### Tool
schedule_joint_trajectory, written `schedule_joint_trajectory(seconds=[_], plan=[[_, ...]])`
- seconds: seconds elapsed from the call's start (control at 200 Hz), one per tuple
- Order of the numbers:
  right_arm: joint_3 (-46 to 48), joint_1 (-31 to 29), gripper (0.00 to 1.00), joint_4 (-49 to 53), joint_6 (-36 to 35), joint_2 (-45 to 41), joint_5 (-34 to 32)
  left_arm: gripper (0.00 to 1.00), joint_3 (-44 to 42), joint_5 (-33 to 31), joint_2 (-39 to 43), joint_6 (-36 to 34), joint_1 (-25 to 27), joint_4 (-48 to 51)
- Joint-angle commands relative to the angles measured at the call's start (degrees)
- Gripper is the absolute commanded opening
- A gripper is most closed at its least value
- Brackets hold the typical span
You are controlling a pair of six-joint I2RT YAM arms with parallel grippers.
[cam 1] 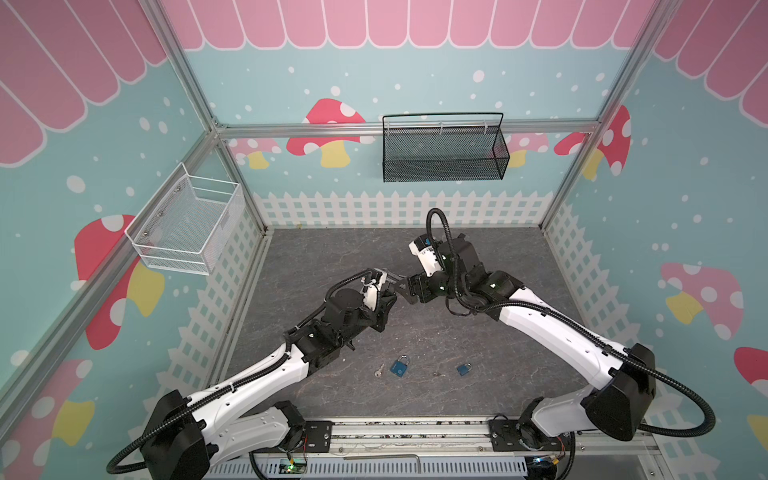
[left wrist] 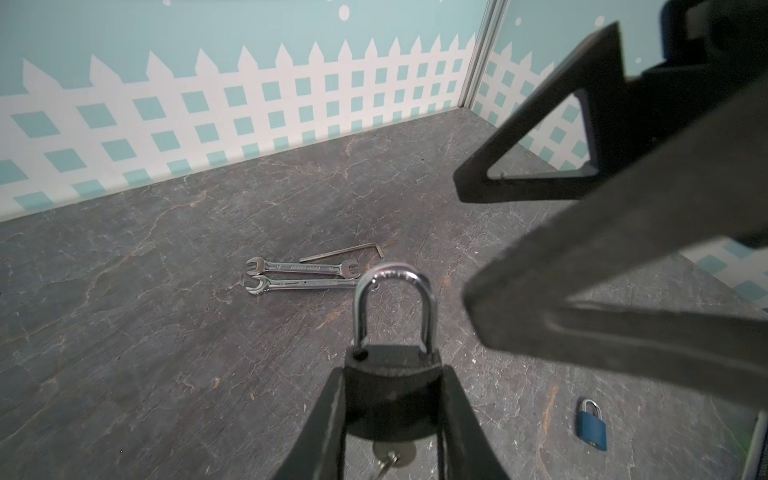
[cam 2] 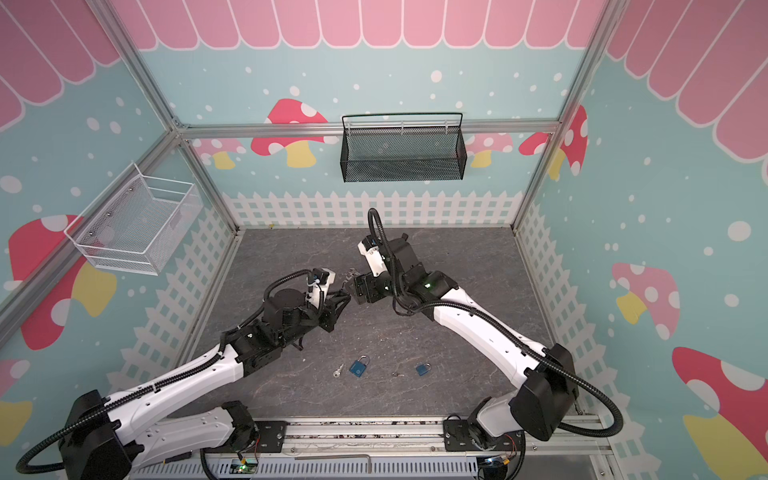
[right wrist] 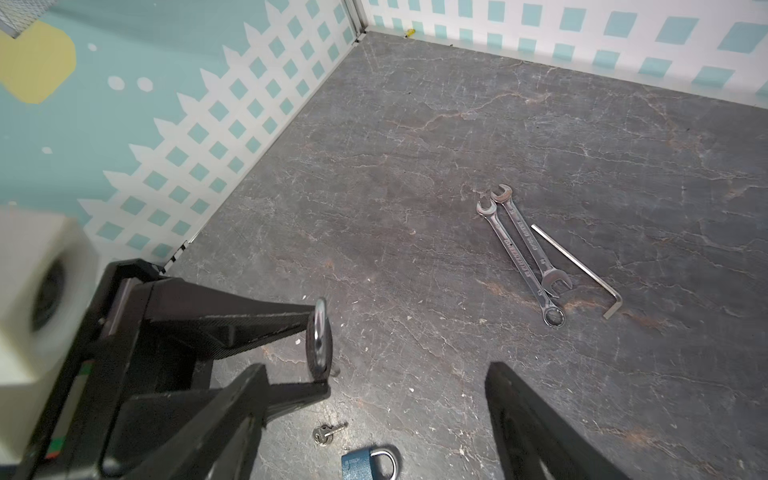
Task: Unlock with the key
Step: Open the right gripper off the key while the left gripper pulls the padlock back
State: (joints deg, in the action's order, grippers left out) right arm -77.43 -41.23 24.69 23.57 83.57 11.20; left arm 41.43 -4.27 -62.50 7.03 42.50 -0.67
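Dark padlock [left wrist: 390,386] held above middle of table [cam 1: 311,257], body pinched in left gripper [left wrist: 392,372], shackle up; key [left wrist: 390,455] head showing below body. At 3 o'clock, just beside: right gripper [right wrist: 376,372], spread wide, empty. At 6 o'clock, on table: blue padlock [cam 1: 400,367], loose key [cam 1: 379,370].

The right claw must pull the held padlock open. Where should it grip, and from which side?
Probably the shackle at its arch: it sticks out clear of the padlock body, which the left claw pinches. Bring the open right claw from the arch end, facing the left claw, one finger on each flat side of the loop.
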Motion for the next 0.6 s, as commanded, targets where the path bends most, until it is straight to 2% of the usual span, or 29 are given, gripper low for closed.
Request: schedule_joint_trajectory(seconds=[0.0, 0.595], plan=[[-3.93, 0.19, 0.85, 4.07, -2.85, 2.77, -1.56, 0.0, 0.58, -0.04, -0.42, -2.8, 0.38, -2.37], [-16.37, 0.34, 0.89, 16.54, -8.57, 12.58, -11.55, 0.0, -1.38, -1.16, 0.02, -5.71, 0.83, -4.5]])
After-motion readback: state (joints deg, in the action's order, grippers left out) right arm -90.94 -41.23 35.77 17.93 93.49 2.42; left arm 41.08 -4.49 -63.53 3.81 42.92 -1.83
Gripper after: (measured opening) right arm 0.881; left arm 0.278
